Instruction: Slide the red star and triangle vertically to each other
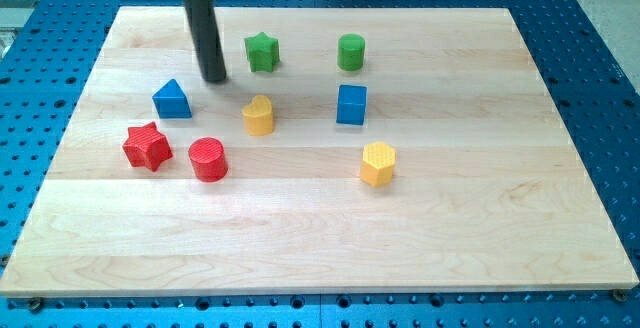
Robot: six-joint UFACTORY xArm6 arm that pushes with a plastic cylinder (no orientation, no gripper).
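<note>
Camera view: my tip [214,78] touches nothing, to the upper right of ridged red star [147,146], blue triangle [172,99]

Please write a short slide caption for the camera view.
My tip rests to the upper right of the blue triangle, with the red star lower left on the wooden board.

green star [262,52], green cylinder [351,52], blue cube [351,104], yellow heart [258,115], yellow hexagon [378,163], red cylinder [208,159].

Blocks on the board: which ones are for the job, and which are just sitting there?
For the job: red star, blue triangle, my tip.

Just lying about: red cylinder, yellow heart, yellow hexagon, blue cube, green star, green cylinder.
</note>
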